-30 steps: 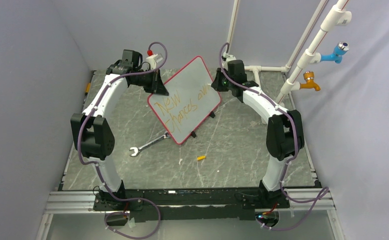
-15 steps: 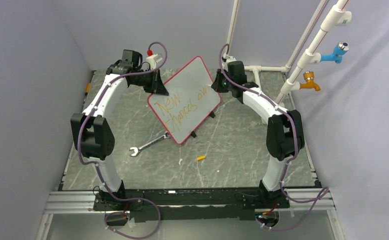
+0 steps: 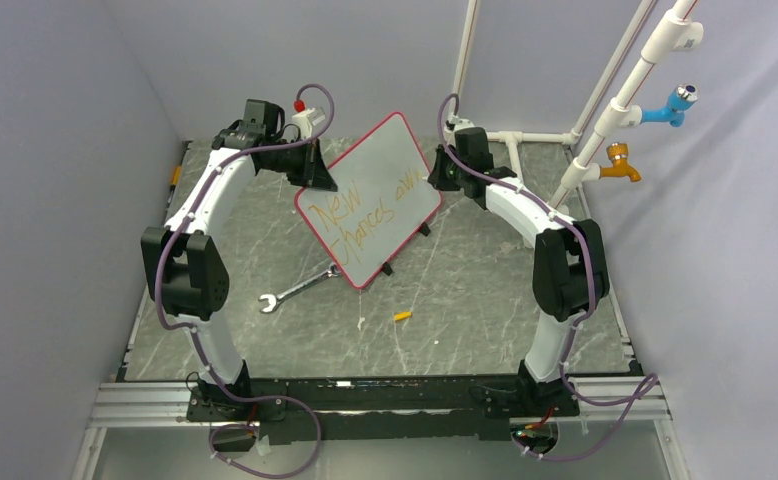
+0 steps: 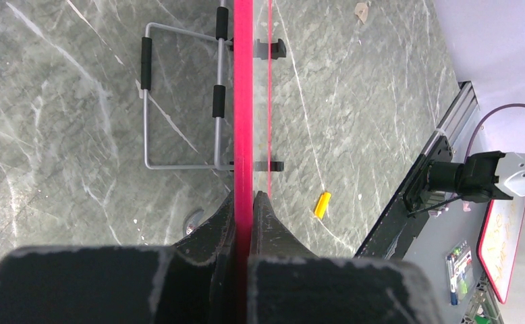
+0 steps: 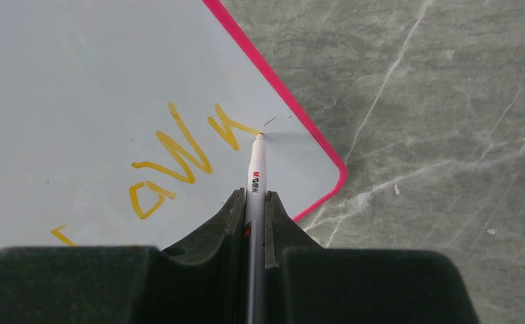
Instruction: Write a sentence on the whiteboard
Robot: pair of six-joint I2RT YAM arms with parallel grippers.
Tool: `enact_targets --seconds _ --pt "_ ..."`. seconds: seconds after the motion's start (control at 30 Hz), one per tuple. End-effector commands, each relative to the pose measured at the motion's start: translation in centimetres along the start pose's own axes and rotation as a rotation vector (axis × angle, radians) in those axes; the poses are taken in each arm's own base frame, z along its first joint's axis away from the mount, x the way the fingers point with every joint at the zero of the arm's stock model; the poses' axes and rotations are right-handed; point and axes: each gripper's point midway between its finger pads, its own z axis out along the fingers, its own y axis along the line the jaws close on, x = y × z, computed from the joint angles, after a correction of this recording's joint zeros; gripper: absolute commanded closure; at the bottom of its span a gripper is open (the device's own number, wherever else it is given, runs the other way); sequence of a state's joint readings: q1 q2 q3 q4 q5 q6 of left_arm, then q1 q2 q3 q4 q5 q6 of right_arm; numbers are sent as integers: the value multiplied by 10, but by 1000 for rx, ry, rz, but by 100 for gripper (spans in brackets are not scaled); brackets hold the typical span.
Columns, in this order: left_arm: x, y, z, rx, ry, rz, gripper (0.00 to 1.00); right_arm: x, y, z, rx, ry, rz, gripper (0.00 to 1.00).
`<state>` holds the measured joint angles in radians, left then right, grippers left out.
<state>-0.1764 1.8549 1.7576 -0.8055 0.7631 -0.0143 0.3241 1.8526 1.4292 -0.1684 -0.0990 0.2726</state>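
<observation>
The whiteboard [image 3: 380,170], white with a thin red frame, stands tilted at the table's back middle. Orange handwriting [image 3: 360,215] reads about "New chances aw". My left gripper [image 3: 317,172] is shut on the board's left edge; the left wrist view shows the red frame [image 4: 243,101] edge-on between the jaws. My right gripper [image 3: 437,170] is shut on a white marker [image 5: 256,177]. The marker's tip touches the board [image 5: 77,67] at the end of the last orange stroke [image 5: 229,126], near the board's rounded corner.
A steel wrench [image 3: 295,290] lies on the table in front of the board. An orange marker cap [image 3: 402,316] lies nearer the front; it also shows in the left wrist view [image 4: 322,204]. White pipes with blue and orange taps [image 3: 620,165] stand at back right.
My right gripper has shifted slightly down along the board's right edge with the marker. The left arm and the board have not moved.
</observation>
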Motion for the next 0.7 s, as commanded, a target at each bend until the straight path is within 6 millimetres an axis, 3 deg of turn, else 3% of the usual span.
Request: enact_targets --seconds 0.0,0.23,0.67 --pt "15 11 2 -79 51 102 100 -25 5 -15 6 -65 -22 100" --pt "15 10 2 -79 50 103 100 -44 11 -27 -8 -114 -18 100" --pt "15 10 2 -76 50 103 100 -64 15 -14 -11 -139 -11 100"
